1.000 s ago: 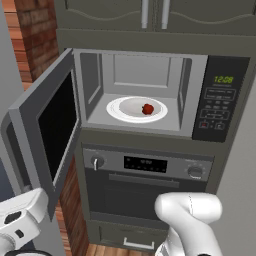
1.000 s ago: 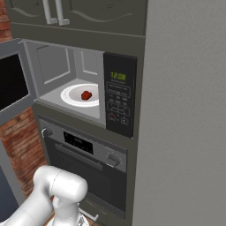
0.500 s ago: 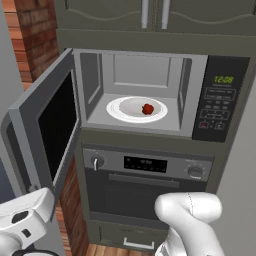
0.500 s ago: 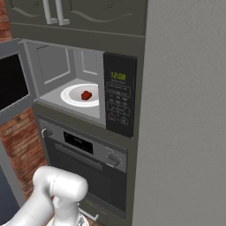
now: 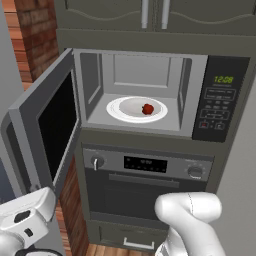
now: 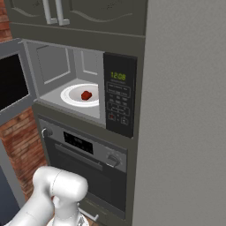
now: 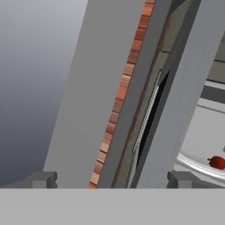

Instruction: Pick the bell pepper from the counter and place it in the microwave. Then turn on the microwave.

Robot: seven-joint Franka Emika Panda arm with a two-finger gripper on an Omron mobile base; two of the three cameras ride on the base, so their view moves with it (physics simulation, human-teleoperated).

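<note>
Our hand (image 7: pixel 112 178) shows as two dark fingertips (image 7: pixel 41 179) set wide apart, with nothing between them. Past them we look along the edge of the microwave door (image 7: pixel 173 110), with a strip of brick wall (image 7: pixel 118 110) just beside it; most of the door's face is turned away from us here. At the right edge of the hand view the bell pepper (image 7: pixel 217 162) peeks out, partly cut off, sitting on the white plate (image 7: pixel 193 164).

From the base cameras we see the microwave (image 5: pixel 150 92) with its door (image 5: pixel 47 130) swung wide to the left. The bell pepper (image 5: pixel 147 108) rests on the plate (image 5: pixel 125 107) inside. The keypad's (image 5: pixel 218 100) green digits glow; its buttons are too small to read. Below sits the oven (image 5: pixel 145 185), partly hidden by our arm (image 5: pixel 192 220).
</note>
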